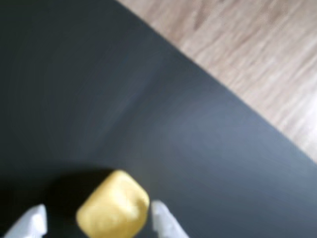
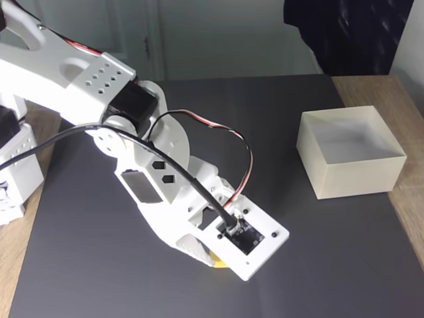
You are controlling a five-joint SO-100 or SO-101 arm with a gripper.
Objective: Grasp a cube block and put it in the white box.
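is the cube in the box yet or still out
Out. In the wrist view the cube block sits on the dark mat between the fingertips; the white box looks empty.

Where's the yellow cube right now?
In the wrist view the cube block sits at the bottom edge between the open jaws, on the dark mat. In the fixed view a yellow sliver peeks out under the gripper, left of the white box.

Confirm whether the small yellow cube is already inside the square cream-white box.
No: in the fixed view the square cream-white box holds nothing, while the small yellow cube peeks out from under the gripper on the dark mat.
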